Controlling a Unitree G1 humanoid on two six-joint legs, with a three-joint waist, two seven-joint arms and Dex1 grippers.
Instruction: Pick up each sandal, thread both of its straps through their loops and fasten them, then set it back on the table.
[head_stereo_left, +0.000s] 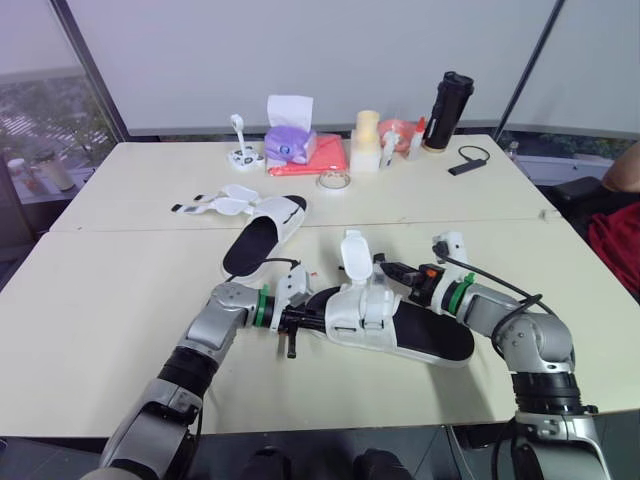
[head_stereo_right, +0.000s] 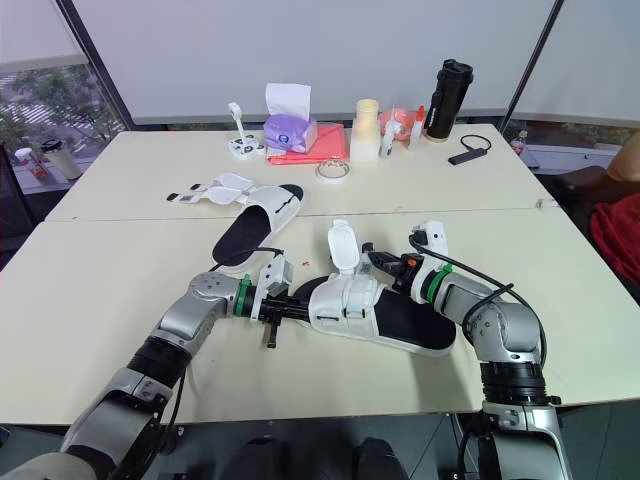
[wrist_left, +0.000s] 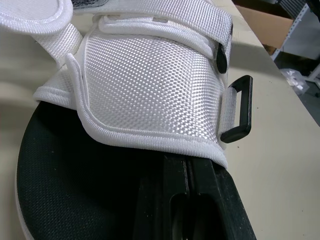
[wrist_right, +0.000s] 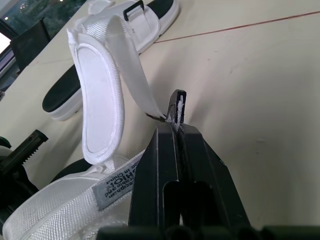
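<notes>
The near sandal had a white, coarsely woven upper with a piped edge and a black, finely textured footbed. It lay flat on the cream table, between the 2 grippers. 1 rectangular black plastic loop hung from a short webbing tab at the side of the upper. 1 broad strap with a rounded end and a smooth inner panel stood upright over the upper.

The left arm lay low over the table, forearm pointing at the sandal's toe end. The left gripper had its 2 black fingers pressed together on the footbed, their tips hidden under the upper's edge. Whether they gripped anything there could not be told.

The right arm was bent at the elbow, forearm reaching inward toward the sandal's far side. The right gripper was closed, pinching the strap's narrow end beside a small black piece at its tips.

The far sandal, of the same make, lay further up the table, well apart, its 2 straps spread open.
</notes>
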